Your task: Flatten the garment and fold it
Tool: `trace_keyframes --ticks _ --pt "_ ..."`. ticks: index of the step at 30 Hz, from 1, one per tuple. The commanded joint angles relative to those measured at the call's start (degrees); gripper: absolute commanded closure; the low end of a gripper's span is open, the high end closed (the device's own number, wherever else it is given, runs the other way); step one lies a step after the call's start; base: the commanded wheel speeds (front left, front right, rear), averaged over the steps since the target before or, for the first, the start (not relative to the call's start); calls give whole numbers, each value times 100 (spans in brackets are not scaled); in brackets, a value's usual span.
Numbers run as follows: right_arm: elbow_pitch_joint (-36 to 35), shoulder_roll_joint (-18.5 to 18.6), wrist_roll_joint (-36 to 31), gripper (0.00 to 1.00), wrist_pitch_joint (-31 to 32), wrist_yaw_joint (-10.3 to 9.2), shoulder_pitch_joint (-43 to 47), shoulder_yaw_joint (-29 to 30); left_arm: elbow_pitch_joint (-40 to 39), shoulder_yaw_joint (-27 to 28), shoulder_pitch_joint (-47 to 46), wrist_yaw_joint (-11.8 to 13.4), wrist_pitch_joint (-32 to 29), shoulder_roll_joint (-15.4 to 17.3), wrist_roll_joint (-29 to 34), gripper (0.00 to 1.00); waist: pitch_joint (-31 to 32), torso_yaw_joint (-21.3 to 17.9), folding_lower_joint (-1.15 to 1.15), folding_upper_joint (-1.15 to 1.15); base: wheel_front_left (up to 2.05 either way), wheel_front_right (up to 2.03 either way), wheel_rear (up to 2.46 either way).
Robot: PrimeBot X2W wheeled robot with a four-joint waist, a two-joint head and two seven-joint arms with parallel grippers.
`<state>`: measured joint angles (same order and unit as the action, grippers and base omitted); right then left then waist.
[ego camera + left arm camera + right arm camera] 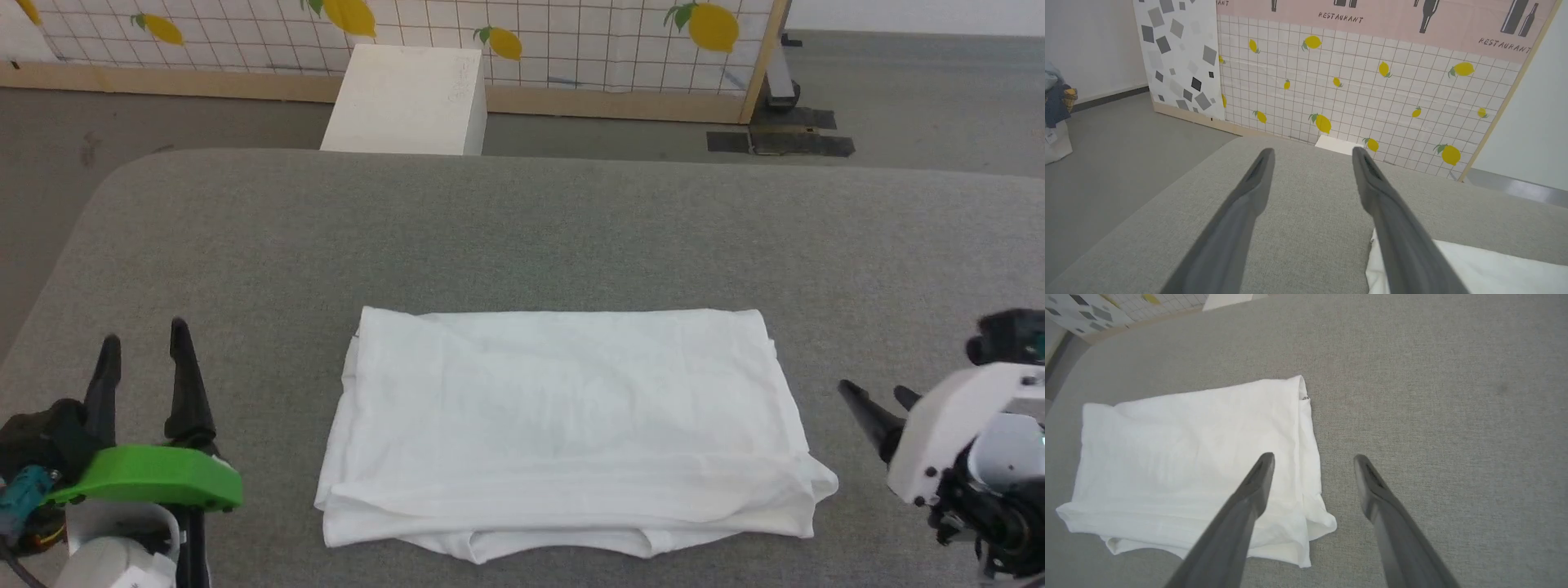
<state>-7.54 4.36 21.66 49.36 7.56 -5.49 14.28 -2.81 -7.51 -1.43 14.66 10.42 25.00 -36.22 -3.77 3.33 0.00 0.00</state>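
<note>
- Grey woven cloth covers the table I'm working over, and its far corner at 10 o'clock in the head view is rounded
- On it the garment lies as a folded white rectangle, a little toward 6 o'clock from centre, with stacked layers showing along its near edge
- My left gripper sits at 8 o'clock, fingers spread with nothing between them, well apart from the garment
- My right gripper is at 4 o'clock, fingers parted and empty, tips aimed toward 10 o'clock, near the garment's right edge but not on it
- Past the table at 12 o'clock a white box stands on the grey floor, against a wood-framed screen printed with a grid and yellow lemons
- From the left wrist I see a pink panel lettered RESTAURANT above the lemons, a board of grey squares at 11 o'clock and a heap of clothes at 9 o'clock
</note>
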Motion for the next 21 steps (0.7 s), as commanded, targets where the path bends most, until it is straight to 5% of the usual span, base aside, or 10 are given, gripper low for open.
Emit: trace_keyframes --ticks 1,8,19,20,21 --pt "204 90 -330 0 77 -8 -215 -210 -21 -52 -184 -84 267 -36 276 0 -119 21 0 0 0 0 0" --pt "1412 111 -1027 0 35 -8 -966 -765 -385 -25 -496 -448 454 -481 1622 0 -495 156 0 0 0 0 0" --pt "2944 163 -1483 0 16 -8 -1413 -1451 -290 371 -456 -1158 457 -1184 2268 0 -858 200 0 0 0 0 0" --pt "3038 148 -1412 4 78 -8 -1429 -1457 -262 406 -458 -1213 457 -1238 2305 0 -860 194 0 0 0 0 0" --pt "3077 144 -1361 45 94 -8 -1450 -1474 -249 434 -460 -1252 457 -1277 2340 0 -861 188 0 0 0 0 0"
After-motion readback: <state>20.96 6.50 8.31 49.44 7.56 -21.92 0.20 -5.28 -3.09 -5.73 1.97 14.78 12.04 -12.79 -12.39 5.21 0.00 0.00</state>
